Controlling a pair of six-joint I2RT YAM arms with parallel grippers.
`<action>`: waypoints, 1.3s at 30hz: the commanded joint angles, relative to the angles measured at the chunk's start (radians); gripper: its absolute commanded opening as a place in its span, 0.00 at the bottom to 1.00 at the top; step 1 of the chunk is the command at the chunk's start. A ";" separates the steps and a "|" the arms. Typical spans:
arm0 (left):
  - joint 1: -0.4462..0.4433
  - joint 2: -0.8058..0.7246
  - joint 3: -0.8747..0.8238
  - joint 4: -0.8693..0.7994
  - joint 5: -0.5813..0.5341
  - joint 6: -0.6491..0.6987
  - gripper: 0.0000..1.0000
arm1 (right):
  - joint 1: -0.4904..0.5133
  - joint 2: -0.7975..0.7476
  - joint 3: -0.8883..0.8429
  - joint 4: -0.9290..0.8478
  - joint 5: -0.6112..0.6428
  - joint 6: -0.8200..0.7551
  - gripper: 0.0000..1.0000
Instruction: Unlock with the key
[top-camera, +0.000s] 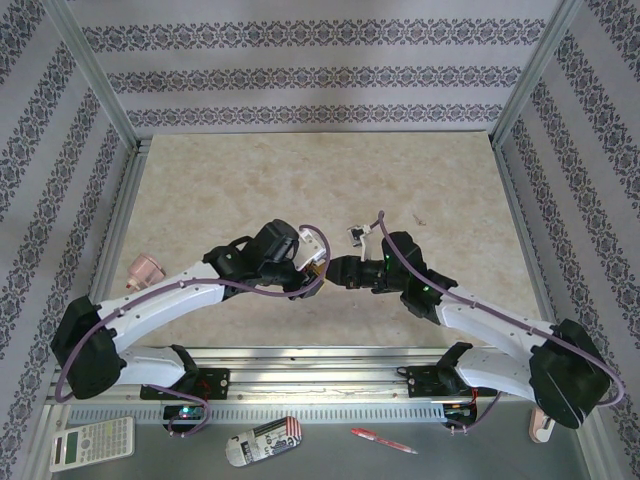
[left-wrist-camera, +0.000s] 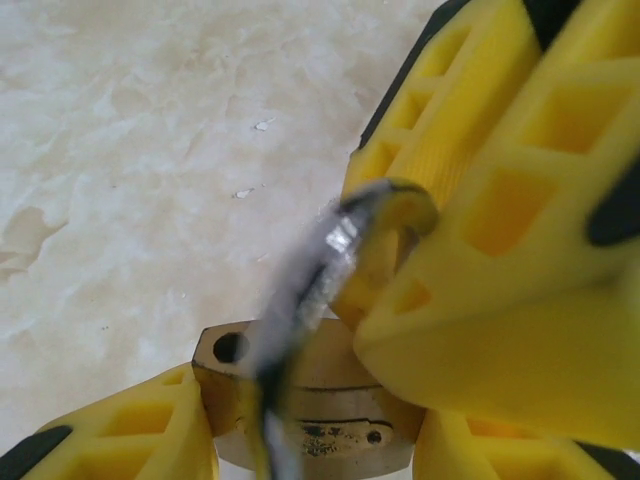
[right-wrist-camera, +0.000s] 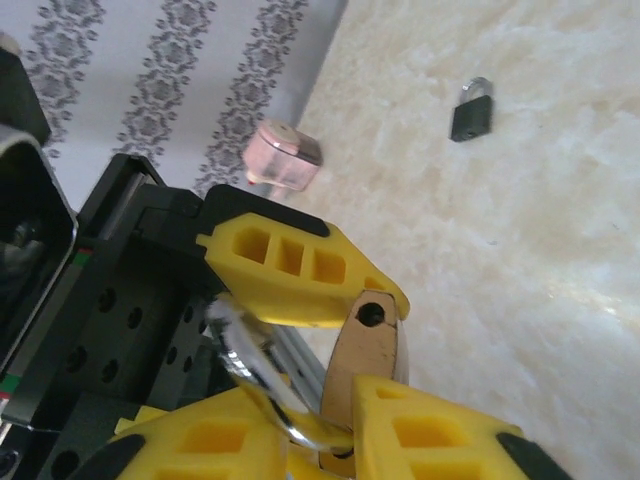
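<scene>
The brass padlock (left-wrist-camera: 330, 400) (right-wrist-camera: 370, 365) hangs above the table, where the two arms meet in the top view. My left gripper (top-camera: 312, 283) (left-wrist-camera: 310, 420) is shut on its body, one yellow finger on each side. The silver shackle (left-wrist-camera: 320, 270) (right-wrist-camera: 245, 365) has swung out, and its empty hole shows in the top of the body. My right gripper (top-camera: 335, 272) (right-wrist-camera: 315, 420) is closed on that shackle; its fingers (left-wrist-camera: 500, 230) loom at the upper right of the left wrist view. The key is hidden from me.
A small black blocky object (right-wrist-camera: 470, 110) (top-camera: 357, 236) lies on the marble table just beyond the grippers. A pink item (top-camera: 146, 270) (right-wrist-camera: 285, 160) sits at the left edge. A calculator (top-camera: 92, 442), a tin (top-camera: 263, 440) and a red pen (top-camera: 383, 440) lie on the near ledge.
</scene>
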 joint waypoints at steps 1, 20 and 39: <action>-0.054 -0.074 -0.002 0.004 0.096 0.025 0.00 | -0.046 0.051 -0.013 0.136 0.015 -0.002 0.13; -0.072 -0.158 -0.116 0.056 -0.238 0.016 0.00 | 0.057 0.093 0.177 -0.336 0.293 0.169 0.06; -0.127 -0.091 -0.077 -0.020 -0.127 0.086 0.00 | -0.152 0.139 0.333 -0.470 0.004 -0.155 0.38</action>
